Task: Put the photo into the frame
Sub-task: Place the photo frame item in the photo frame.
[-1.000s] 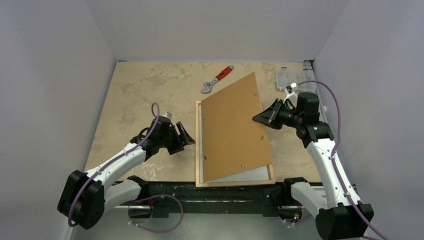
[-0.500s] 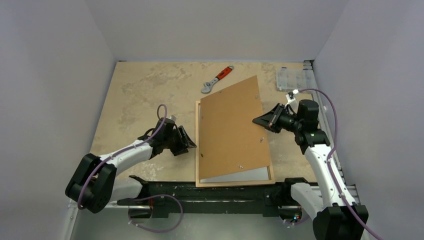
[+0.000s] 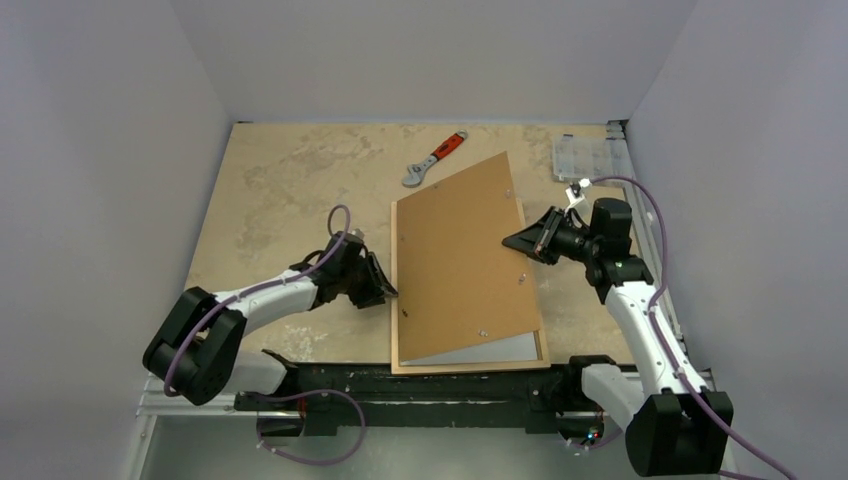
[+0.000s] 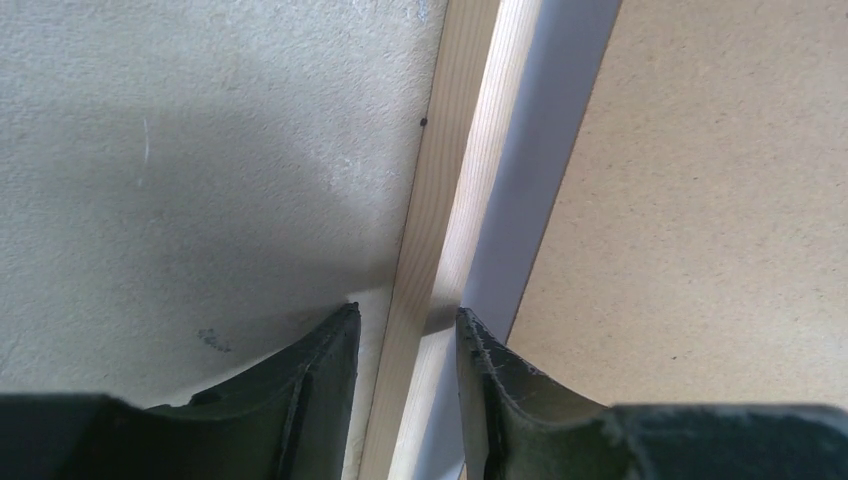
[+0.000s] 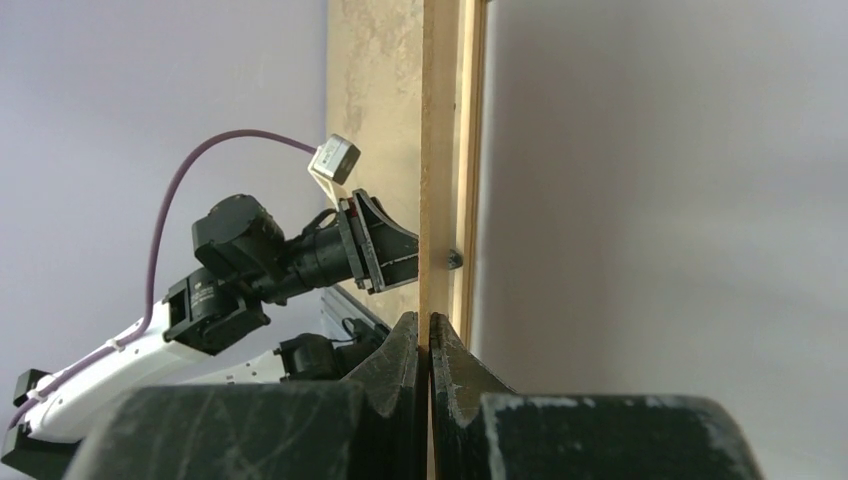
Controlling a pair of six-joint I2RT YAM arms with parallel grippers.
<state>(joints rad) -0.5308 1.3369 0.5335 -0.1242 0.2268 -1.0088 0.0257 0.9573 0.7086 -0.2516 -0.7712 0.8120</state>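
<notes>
Here the frame (image 3: pixel 470 368) lies flat at the near middle of the desk (image 3: pixel 290 190), its long sides running away from the arms. Inside it, along the near end, a pale strip shows, apparently the photo (image 3: pixel 505 348) lying white side up. The rest is covered by the brown backing board (image 3: pixel 465 260), which is tilted, its right side raised well above the frame.

The left gripper (image 4: pixel 405 320) is low at the frame's left side. Its fingers (image 4: pixel 320 390) are spread, one on either side of the wooden strip, and a gap shows at the outer one. The right gripper (image 3: pixel 508 240) has its fingers pressed together at the board's right edge, holding it up.

Farther back, an orange-handled wrench (image 3: pixel 432 160) lies on the desk, and a clear plastic box (image 3: pixel 580 155) sits at the far right corner.
</notes>
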